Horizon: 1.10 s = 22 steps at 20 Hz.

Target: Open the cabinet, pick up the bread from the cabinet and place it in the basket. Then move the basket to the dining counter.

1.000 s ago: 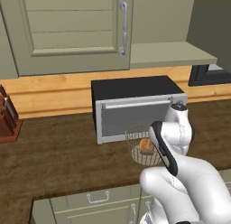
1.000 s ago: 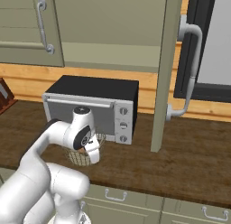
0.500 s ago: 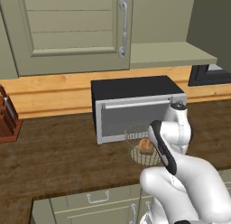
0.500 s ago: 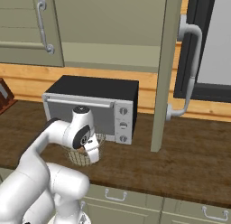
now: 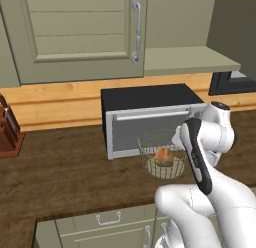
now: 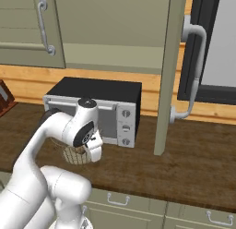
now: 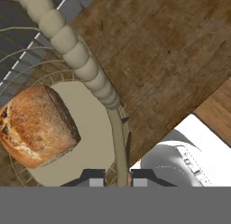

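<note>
I observed the basket [image 5: 161, 158] as a round bowl of thin tan wire mesh with a beaded rim and a pale solid base. It was held just above the dark wood surface [image 5: 65, 177], directly in front of the microwave [image 5: 145, 117] door. In the hand view, the rim [image 7: 74, 51] appeared as a chain of rounded tan beads curving from the top edge down toward the fingertips.

The bread [image 7: 36, 126] lay inside the basket on the pale base. It was a small golden-brown bun with a coarse, speckled crust, darker along one edge. In the left base view it showed as an orange-brown lump [image 5: 163, 154] behind the mesh.

The tool [image 7: 114, 178] was clenched on the basket wall: the two dark fingertips [image 7: 92, 178] stood close together, one on either side of the thin wall strip that ran up between them. One tip sat inside the basket over the pale base; the other sat outside, above the wood surface. The bread lay beside the tips, not touching them.

In the right base view, the white arm reached down to the basket [image 6: 76, 154] just in front of the microwave. The cabinet [image 5: 80, 34] hung above, and its right door [image 6: 169, 71] stood swung open, edge-on to that camera.
</note>
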Tool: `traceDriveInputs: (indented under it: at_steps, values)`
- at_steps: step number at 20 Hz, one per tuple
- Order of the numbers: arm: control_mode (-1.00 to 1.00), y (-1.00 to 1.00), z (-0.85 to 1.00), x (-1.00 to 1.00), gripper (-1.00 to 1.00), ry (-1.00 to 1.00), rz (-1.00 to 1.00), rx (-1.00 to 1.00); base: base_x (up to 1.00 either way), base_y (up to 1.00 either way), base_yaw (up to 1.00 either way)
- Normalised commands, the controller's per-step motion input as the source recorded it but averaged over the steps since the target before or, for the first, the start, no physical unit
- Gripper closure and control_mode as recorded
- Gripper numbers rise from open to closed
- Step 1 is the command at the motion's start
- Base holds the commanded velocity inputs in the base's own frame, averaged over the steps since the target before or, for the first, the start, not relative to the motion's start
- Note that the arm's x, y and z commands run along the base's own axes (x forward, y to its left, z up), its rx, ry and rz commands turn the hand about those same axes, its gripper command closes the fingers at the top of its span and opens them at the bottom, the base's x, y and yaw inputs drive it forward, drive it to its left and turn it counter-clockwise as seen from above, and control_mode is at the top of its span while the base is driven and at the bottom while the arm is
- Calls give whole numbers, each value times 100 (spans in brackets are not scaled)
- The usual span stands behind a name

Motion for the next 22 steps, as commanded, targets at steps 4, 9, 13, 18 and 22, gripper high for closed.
traceDriveInputs:
  at_steps: [4,9,13,18,22]
  values:
    - [-100,0,83,-60,100,-21,13,10,0,0,0]
    - [-100,0,70,-47,100,-21,6,8,0,0,0]
    - [-100,0,47,-31,100,-4,-7,1,0,0,0]
    - [-100,-5,0,0,100,0,-4,0,0,0,0]
    - [-100,0,0,-10,100,0,0,0,0,0,0]
